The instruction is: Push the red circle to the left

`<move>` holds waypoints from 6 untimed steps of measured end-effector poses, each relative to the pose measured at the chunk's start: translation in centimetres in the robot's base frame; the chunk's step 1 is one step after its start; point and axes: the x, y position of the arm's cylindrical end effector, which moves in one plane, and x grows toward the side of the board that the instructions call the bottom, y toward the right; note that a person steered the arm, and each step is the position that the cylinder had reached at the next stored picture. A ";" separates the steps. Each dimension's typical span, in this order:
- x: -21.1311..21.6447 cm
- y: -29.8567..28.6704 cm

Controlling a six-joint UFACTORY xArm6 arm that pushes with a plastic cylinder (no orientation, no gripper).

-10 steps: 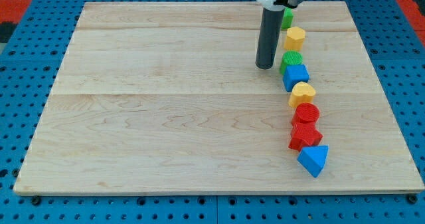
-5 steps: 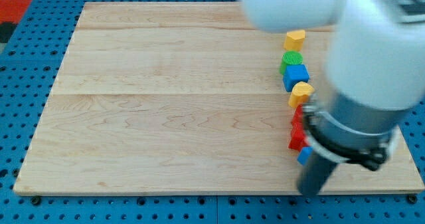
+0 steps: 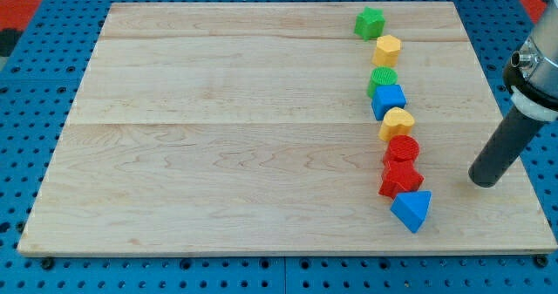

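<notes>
The red circle (image 3: 403, 149) sits on the wooden board (image 3: 218, 137) in a column of blocks at the view's right. A yellow heart-like block (image 3: 397, 122) touches it above and a red star-like block (image 3: 399, 179) touches it below. My tip (image 3: 482, 182) rests on the board to the right of the column, roughly level with the red star block and well apart from it. It touches no block.
The column runs from top to bottom: green block (image 3: 369, 22), yellow hexagon (image 3: 387, 49), green circle (image 3: 382, 78), blue cube (image 3: 389, 100), then the yellow and red blocks, then a blue triangle (image 3: 411, 210). The board's right edge is close behind my tip.
My tip has swung from left of the green circle, past the blue triangle at the bottom, to the right side of the column. The blocks have not moved.
</notes>
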 end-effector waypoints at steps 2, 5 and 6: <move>-1.5 -2.9; -4.4 -12.5; -4.3 -5.8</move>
